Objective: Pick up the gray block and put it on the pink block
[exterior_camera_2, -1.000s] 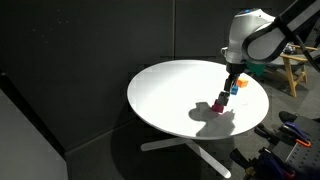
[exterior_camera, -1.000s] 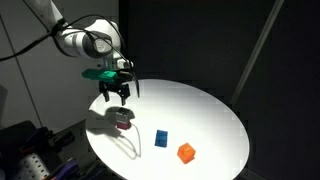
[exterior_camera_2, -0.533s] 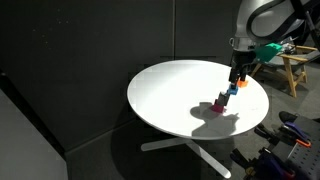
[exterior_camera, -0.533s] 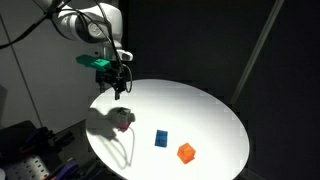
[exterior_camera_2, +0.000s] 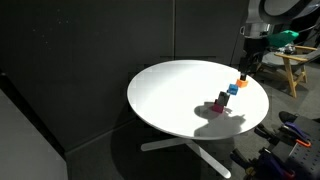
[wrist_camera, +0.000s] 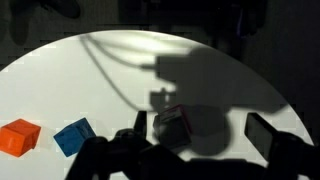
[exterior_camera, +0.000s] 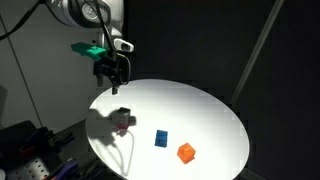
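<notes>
Gray over magenta: found the gray block (exterior_camera: 122, 113) sitting on top of the pink block (exterior_camera: 122, 126), stacked near the rim of the round white bench (exterior_camera: 205, 110), well apart from the blue cube (exterior_camera: 161, 138) and the orange cube (exterior_camera: 186, 153). Logged the claw (exterior_camera: 113, 70) raised well clear of the stack, touching nothing; read it as spread and empty in the wrist view. Judged the gray block light, rigid, hard-faced, probably a little slick, not fragile. Would grip across two opposite vertical faces, about mid-height, clear of the pink block beneath, squared to the faces to avoid twisting. Judged placement done; cannot confirm exact edge alignment at this resolution.
</notes>
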You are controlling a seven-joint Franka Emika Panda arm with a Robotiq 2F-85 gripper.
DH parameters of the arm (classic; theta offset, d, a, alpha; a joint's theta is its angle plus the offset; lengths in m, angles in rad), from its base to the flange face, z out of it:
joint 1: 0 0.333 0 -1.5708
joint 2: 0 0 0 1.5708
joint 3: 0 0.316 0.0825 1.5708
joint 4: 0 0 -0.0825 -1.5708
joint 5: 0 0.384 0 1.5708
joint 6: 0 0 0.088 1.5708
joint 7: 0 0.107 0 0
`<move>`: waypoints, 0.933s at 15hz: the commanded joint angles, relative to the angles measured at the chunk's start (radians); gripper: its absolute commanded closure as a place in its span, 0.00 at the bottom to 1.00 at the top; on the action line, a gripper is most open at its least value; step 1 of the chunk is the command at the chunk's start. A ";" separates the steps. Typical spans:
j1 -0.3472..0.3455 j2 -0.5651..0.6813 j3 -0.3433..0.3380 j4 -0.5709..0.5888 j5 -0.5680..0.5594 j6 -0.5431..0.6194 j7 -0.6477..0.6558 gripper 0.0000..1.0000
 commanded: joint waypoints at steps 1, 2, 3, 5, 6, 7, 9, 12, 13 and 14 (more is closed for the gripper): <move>-0.014 -0.100 -0.007 -0.014 0.001 -0.079 -0.015 0.00; -0.017 -0.117 -0.008 -0.014 -0.002 -0.098 -0.015 0.00; -0.019 -0.134 -0.010 -0.012 -0.002 -0.115 -0.016 0.00; -0.020 -0.169 -0.017 -0.010 0.004 -0.142 -0.027 0.00; -0.020 -0.187 -0.021 -0.012 0.008 -0.136 -0.030 0.00; -0.017 -0.202 -0.025 -0.010 0.014 -0.137 -0.040 0.00; -0.015 -0.229 -0.032 -0.004 0.020 -0.128 -0.044 0.00; -0.007 -0.269 -0.039 0.002 0.035 -0.134 -0.059 0.00; -0.003 -0.283 -0.042 0.002 0.044 -0.137 -0.069 0.00; -0.001 -0.298 -0.043 0.000 0.052 -0.138 -0.076 0.00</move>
